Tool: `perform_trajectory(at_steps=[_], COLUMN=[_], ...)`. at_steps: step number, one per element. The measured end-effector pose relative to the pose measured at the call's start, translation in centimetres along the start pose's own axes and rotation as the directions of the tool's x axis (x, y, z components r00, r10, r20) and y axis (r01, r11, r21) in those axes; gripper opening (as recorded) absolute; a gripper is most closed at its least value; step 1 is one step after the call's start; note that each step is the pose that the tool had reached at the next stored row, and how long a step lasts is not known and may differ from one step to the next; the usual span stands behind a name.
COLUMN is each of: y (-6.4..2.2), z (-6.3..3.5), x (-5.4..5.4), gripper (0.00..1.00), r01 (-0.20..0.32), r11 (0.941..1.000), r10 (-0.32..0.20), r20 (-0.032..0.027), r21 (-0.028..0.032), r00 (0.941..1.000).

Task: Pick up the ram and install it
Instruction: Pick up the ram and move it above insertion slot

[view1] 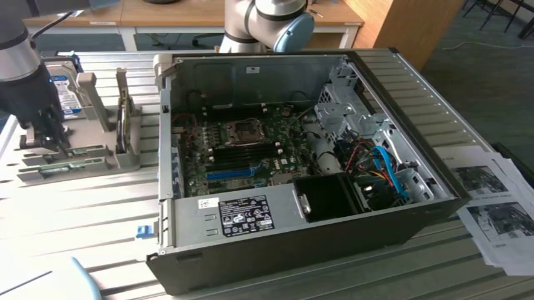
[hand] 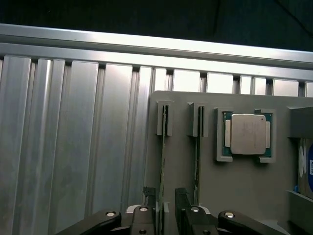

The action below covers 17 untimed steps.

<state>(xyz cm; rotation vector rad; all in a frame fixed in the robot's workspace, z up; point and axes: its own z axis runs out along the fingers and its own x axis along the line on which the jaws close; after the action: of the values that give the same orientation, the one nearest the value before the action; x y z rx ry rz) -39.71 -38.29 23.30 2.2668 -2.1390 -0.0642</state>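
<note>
Straddling the ram (hand: 163,156), exterior view's left
My gripper (hand: 165,193) is sitting slightly open, gripping nothing; the ram is looking thin, light, fragile, so I'm aiming for its flat faces.

One gripper (hand: 165,198) with two fingers (hand: 149,198), jaws standing apart. Two green ram sticks, both on edge in one grey holder (hand: 244,196): the first ram stick (hand: 163,161) sits between the jaws, and the second ram stick (hand: 197,156) is just outside one finger. One square silver CPU chip (hand: 247,133) lies beyond the second stick, farther from the jaws. One blue-labelled hard drive (hand: 304,164) is farther off again on that side. One open computer case (view1: 276,262), well apart from the jaws, holds one motherboard (view1: 250,150). One loose pile of printed sheets (view1: 492,206) (overlapping, so no sure count) lies farthest from the jaws.
</note>
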Motion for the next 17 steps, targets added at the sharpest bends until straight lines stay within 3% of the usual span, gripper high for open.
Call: perform_trajectory(at_steps=[11, 17], y=[-0.06, -0.07], z=[1.38, 1.53], x=[0.0, 0.0], gripper=[0.29, 0.29], r01=[0.0, 0.0], r11=[1.0, 1.0], r10=[0.0, 0.0], r20=[0.0, 0.0], r21=[0.0001, -0.0001], r00=[1.0, 1.0])
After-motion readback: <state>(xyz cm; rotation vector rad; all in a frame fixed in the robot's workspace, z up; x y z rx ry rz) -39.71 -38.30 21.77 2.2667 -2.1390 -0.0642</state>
